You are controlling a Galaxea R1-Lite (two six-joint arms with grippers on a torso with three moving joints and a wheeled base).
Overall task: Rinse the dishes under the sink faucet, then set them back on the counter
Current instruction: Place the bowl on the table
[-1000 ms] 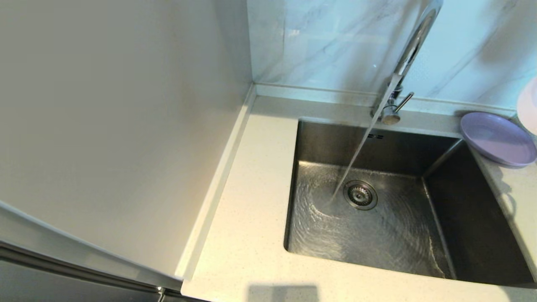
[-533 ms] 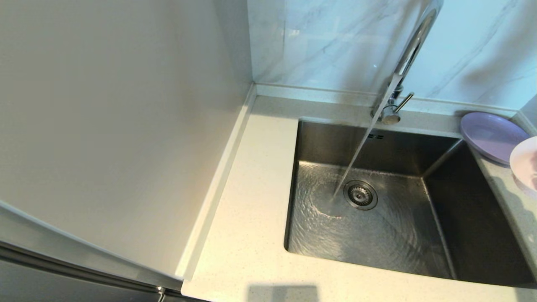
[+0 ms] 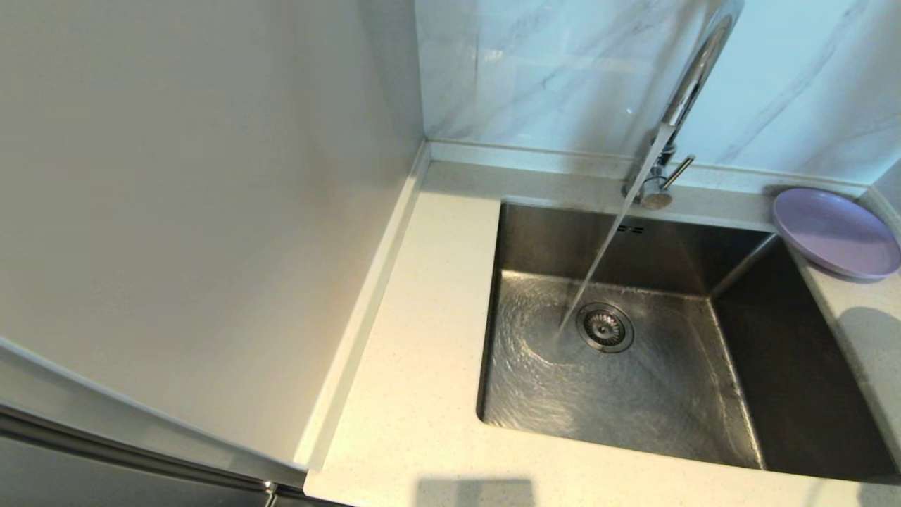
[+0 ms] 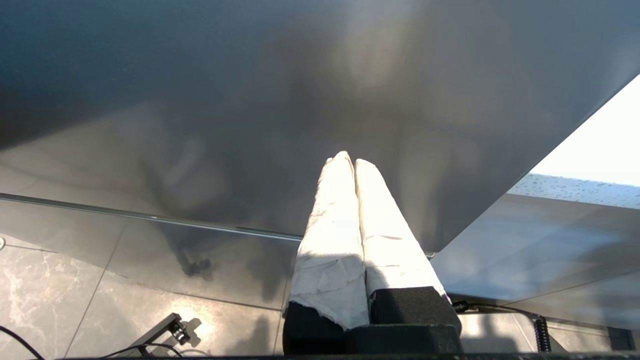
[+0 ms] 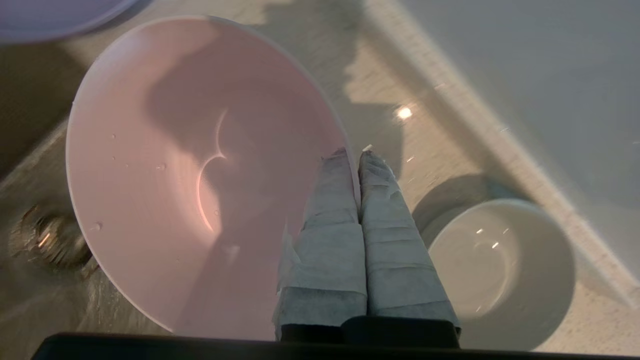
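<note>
Your left gripper (image 4: pixel 348 161) is parked above counter level, fingers pressed together on nothing, well apart from all the dishes. In the head view, going left to right: the counter (image 3: pixel 422 338), the sink (image 3: pixel 626 380) with water running from the sink faucet (image 3: pixel 693 70) onto the floor just beside the drain (image 3: pixel 605 327), then the lavender plate (image 3: pixel 834 231) resting on the counter's far right corner, its rim overhanging the basin. The right gripper (image 5: pixel 350 155) is out of that view; its wrist view shows the fingers clamped on the near rim of the pink dish (image 5: pixel 200 170), which extends away from the fingertips, tilted (droplets on its face). Counter lies beneath, a white bowl (image 5: pixel 495 270) just beside. Your coming set-down, by my judgement, turns on clearing that bowl and the plate. No brands, labels or writing legible.
</note>
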